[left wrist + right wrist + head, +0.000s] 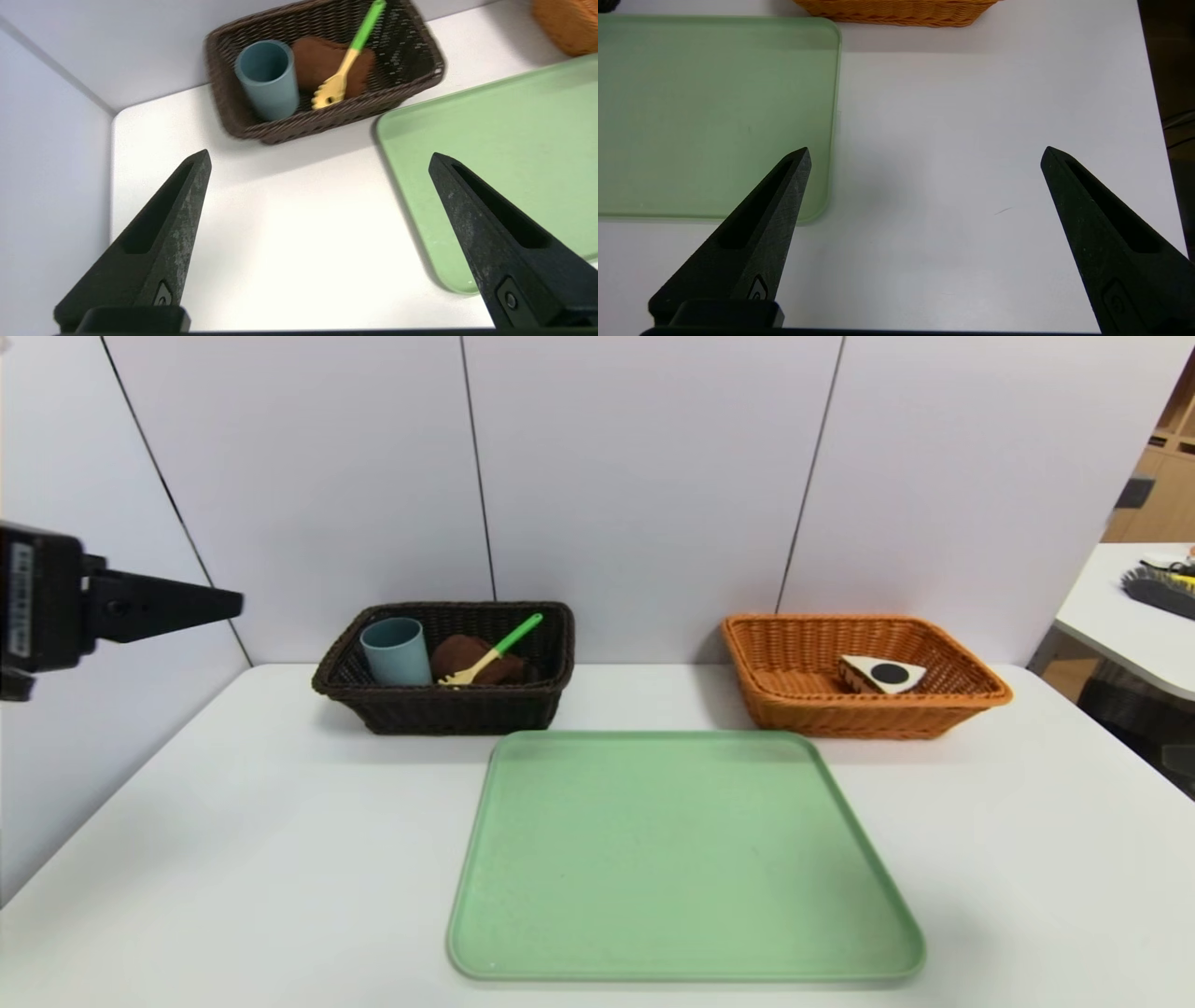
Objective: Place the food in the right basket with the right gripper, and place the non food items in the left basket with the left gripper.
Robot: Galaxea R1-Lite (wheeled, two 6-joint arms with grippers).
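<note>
The dark brown left basket (pixel 448 709) (pixel 411 74) holds the blue-grey cup (pixel 395 651) (pixel 268 79), the rolled brown towel (pixel 462 655) (pixel 317 60) and the yellow spoon with a green handle (pixel 490 653) (pixel 348 60), which lies across the towel. The cake slice (pixel 882 674) lies pale side up in the orange right basket (pixel 859 714) (pixel 896 11). My left gripper (pixel 187 607) (pixel 320 158) hangs open and empty, high at the table's left, away from the left basket. Open and empty too, my right gripper (pixel 924 151) hovers over bare table right of the tray.
A bare green tray (pixel 686 859) (pixel 504 154) (pixel 705 116) lies at the table's front middle. Grey wall panels close the back and left side. A second white table (pixel 1134 616) with a brush stands at the far right.
</note>
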